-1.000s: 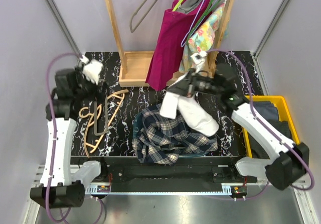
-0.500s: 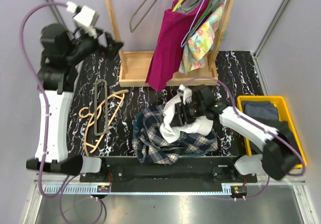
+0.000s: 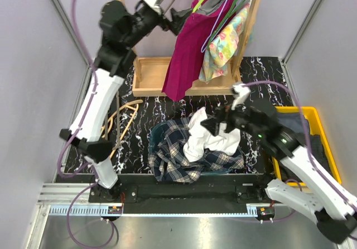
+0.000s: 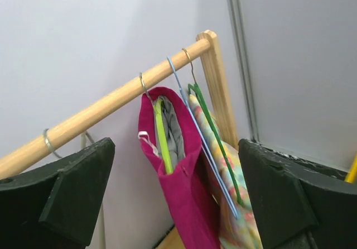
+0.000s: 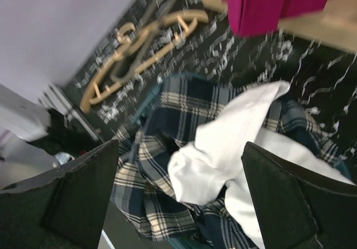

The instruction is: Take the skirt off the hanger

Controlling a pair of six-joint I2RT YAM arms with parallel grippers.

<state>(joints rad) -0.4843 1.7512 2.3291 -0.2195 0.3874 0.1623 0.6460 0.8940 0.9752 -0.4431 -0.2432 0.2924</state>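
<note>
Right, biggest first: the black marbled table (image 3: pixel 262 76) carries a wooden clothes rack (image 3: pixel 131 37) at its far side. From the rack's rail (image 4: pixel 111 101) hangs the magenta skirt (image 3: pixel 187 48), on a lime-green hanger (image 4: pixel 162 134) whose wire hook (image 4: pixel 144 84) loops over the rail. The skirt's long axis runs straight down. A floral garment (image 3: pixel 226 39) hangs just beside it on its own hanger. On the table below lie a plaid garment (image 3: pixel 167 148) with a white garment (image 3: pixel 201 137) on top, loose wooden hangers (image 3: pixel 120 120) to the left, and a yellow bin (image 3: pixel 323 126) to the right.

My left gripper (image 3: pixel 174 19) is up at rail height with its jaws spread wide and nothing between them. In its wrist view the skirt's waist sits dead ahead, framed between the two fingers and edge-on to me. I judge it near but not touching. My right gripper (image 3: pixel 215 123) hangs low over the white garment, likewise spread and empty, well apart from the rack.

So the left arm is plainly the nearer one. I judge the next move is forward onto the waistband or the hanger.
</note>
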